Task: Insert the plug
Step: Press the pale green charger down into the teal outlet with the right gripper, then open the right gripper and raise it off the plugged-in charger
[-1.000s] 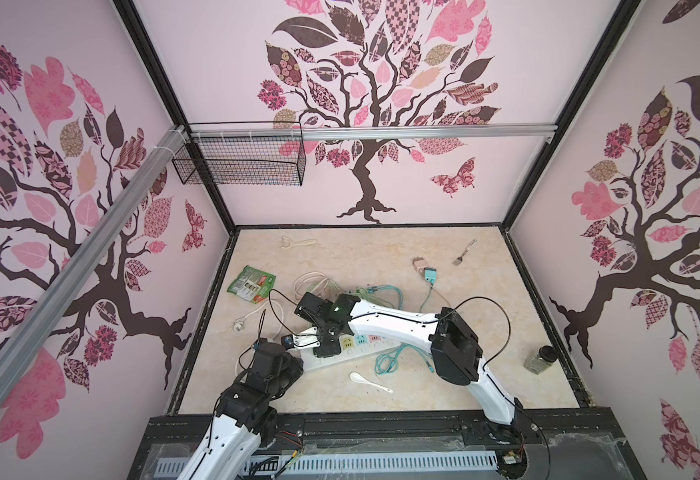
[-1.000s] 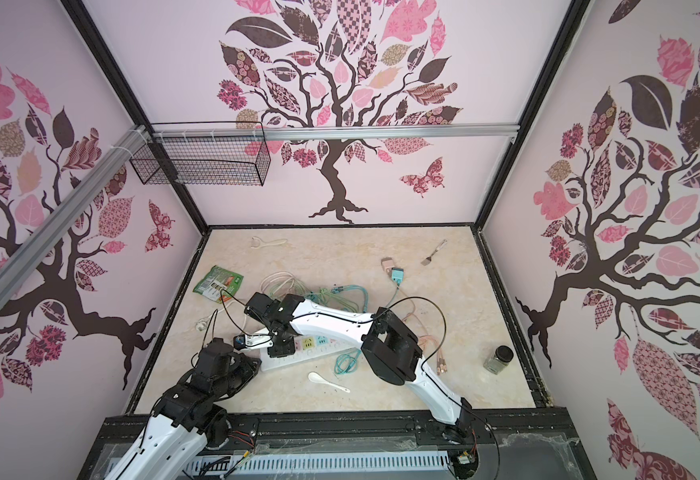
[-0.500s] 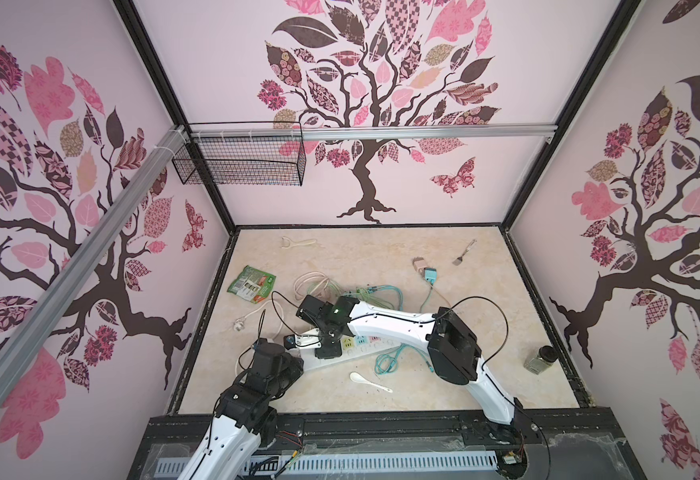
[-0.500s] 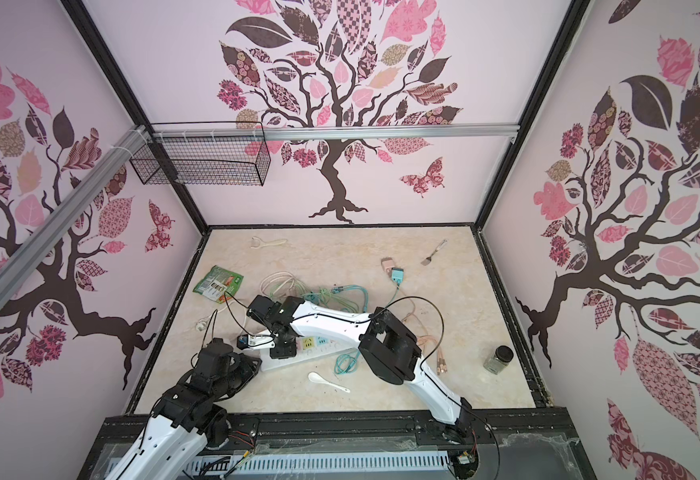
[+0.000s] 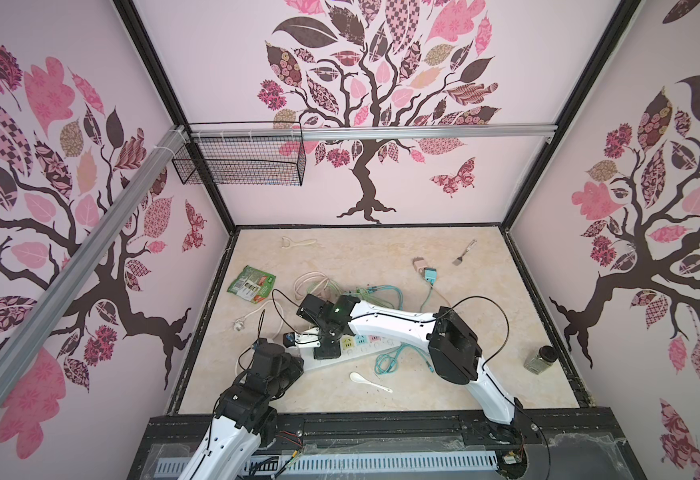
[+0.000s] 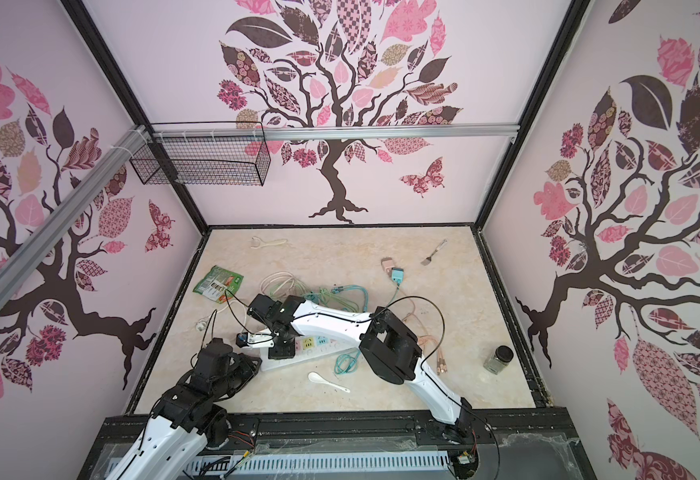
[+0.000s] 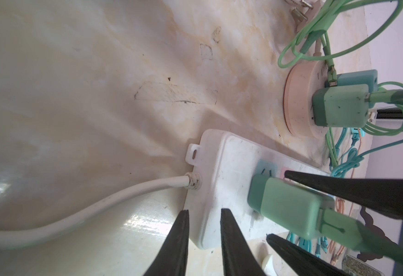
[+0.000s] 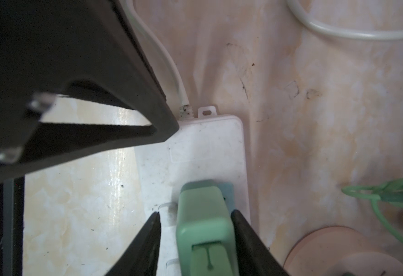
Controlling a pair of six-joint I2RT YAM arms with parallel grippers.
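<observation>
A white power strip (image 5: 364, 347) (image 6: 319, 349) lies near the table's front left. A light green plug (image 7: 289, 205) (image 8: 202, 215) stands in its end socket with a green cable running from it. My right gripper (image 8: 195, 212) (image 5: 326, 353) (image 6: 280, 351) reaches down over the plug. It is open: one finger stands clear of the plug, the other lies close against its side. My left gripper (image 7: 205, 210) (image 5: 298, 365) (image 6: 256, 363) is at the strip's cord end (image 7: 193, 184). Its fingers are a narrow gap apart over the strip's corner.
A round pink socket hub (image 7: 298, 102) with two teal adapters and tangled green cables sits behind the strip. A white spoon (image 5: 364, 380), a jar (image 5: 541, 357), a green packet (image 5: 251, 283), a fork (image 5: 464, 251) and loose adapters (image 5: 427, 270) lie about.
The right gripper's jaws have spread apart around the plug. The left gripper's jaws have parted slightly. Both arms stay almost where they were.
</observation>
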